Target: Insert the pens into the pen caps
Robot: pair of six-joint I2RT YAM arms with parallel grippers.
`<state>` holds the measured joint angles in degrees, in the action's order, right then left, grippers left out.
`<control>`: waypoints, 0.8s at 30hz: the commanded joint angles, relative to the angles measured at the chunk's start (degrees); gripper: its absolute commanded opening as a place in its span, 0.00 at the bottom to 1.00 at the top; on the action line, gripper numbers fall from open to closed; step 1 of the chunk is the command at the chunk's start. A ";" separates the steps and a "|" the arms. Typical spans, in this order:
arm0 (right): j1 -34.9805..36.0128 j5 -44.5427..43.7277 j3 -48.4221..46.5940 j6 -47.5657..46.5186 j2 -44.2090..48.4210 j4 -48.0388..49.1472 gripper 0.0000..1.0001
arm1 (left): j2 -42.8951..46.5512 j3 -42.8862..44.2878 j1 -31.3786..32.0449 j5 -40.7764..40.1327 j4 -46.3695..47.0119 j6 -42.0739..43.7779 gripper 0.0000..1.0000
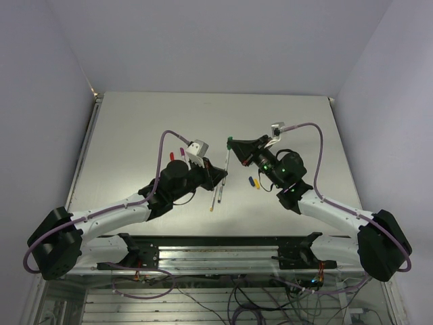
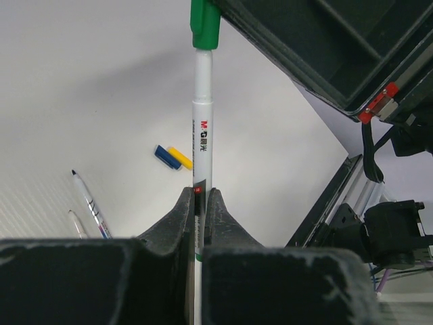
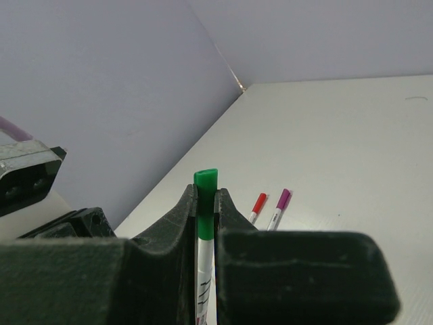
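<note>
A white-bodied green pen [image 2: 202,122] stands between the two grippers. My left gripper [image 2: 201,193] is shut on its lower barrel. A green cap [image 3: 206,179] sits over its upper end, hiding the tip, and my right gripper [image 3: 206,193] is shut on that cap. In the top view both grippers meet at mid-table, the left gripper [image 1: 222,175] just below the right gripper [image 1: 233,143]. A blue cap [image 2: 162,156] and a yellow cap [image 2: 180,158] lie side by side on the table. Two uncapped pens [image 2: 91,203] lie nearby.
A red-capped pen [image 3: 258,203] and a magenta-capped pen [image 3: 282,200] lie together on the table beyond the left arm. The white table [image 1: 135,128] ends in walls at the back and sides. The arms' mounting rail [image 1: 216,244] runs along the near edge.
</note>
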<state>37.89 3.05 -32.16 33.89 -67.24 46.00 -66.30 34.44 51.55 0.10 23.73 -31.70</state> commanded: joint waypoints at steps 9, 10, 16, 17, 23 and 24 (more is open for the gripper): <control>0.61 5.75 2.85 3.72 -1.42 0.25 0.00 | 1.97 -0.73 0.34 -4.62 5.55 0.02 0.07; 0.68 6.85 2.74 4.12 -1.90 0.02 0.00 | 2.10 -0.82 0.39 -5.00 6.05 -0.05 0.07; 0.78 14.37 2.06 6.44 -6.41 -0.04 0.00 | 3.37 -2.14 0.34 -7.98 10.25 0.01 0.07; 0.78 14.89 2.16 6.71 -6.75 -0.03 0.00 | 3.61 -2.10 0.34 -8.31 10.16 0.14 0.07; 0.81 18.03 2.35 7.20 -8.62 -1.88 0.00 | 5.48 -1.49 0.25 -10.69 9.75 1.91 0.07; 0.85 18.79 2.20 7.32 -9.09 -2.51 0.00 | 5.64 -1.26 0.16 -10.79 9.64 2.22 0.07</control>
<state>37.60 13.21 -30.63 40.29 -74.04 49.89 -64.10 30.92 52.07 -5.98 23.49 -31.68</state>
